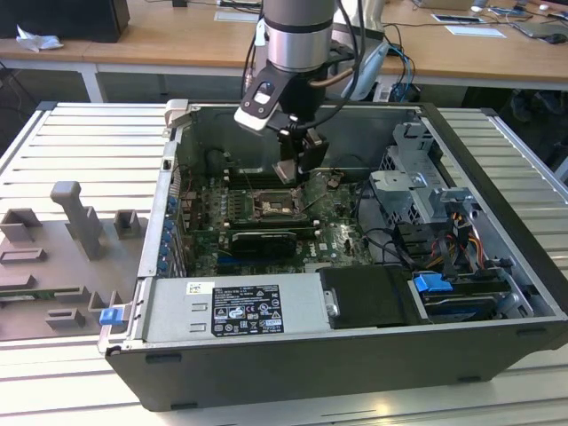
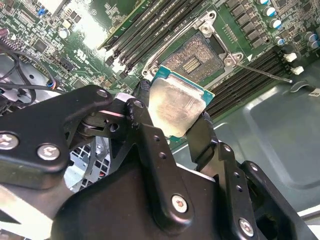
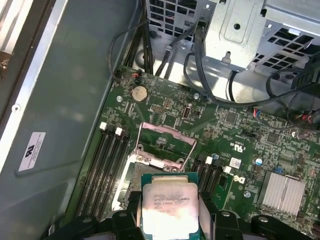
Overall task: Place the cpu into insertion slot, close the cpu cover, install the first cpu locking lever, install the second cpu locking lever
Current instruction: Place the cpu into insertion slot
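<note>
Black jaws are clamped on the cpu [image 2: 176,107], gripping two opposite edges, its pale metal top facing the camera in both wrist views. The chip hangs above the insertion slot [image 2: 192,57], not seated, and the socket's contact field is bare. The cpu cover [image 3: 165,145] stands hinged up beside the socket. Memory slots [image 2: 150,30] flank it on the green motherboard [image 3: 240,145], inside an open computer case [image 1: 266,373] on a ribbed metal table [image 1: 71,151].
</note>
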Controlling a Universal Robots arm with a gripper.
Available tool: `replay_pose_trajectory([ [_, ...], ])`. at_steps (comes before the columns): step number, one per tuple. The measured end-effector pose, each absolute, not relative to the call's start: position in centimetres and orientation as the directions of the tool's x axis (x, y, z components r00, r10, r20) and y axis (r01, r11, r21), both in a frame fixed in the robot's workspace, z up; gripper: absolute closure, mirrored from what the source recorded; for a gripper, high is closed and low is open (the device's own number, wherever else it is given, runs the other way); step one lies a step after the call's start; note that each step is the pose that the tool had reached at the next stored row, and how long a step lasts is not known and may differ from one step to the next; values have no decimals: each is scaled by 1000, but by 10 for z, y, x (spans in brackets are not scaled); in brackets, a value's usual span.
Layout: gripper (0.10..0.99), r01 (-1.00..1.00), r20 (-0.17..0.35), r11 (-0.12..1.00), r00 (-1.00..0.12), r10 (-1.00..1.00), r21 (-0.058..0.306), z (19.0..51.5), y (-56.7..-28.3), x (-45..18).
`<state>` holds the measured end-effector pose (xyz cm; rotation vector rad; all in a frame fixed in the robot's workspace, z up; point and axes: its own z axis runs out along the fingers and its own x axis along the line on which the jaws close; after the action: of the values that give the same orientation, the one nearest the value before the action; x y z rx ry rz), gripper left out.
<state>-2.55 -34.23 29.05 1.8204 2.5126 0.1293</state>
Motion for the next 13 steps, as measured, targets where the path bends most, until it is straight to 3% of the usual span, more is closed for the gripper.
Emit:
replay_pose_trajectory([
  [13, 545, 954, 19, 285, -288, 957, 89, 286, -342, -26],
])
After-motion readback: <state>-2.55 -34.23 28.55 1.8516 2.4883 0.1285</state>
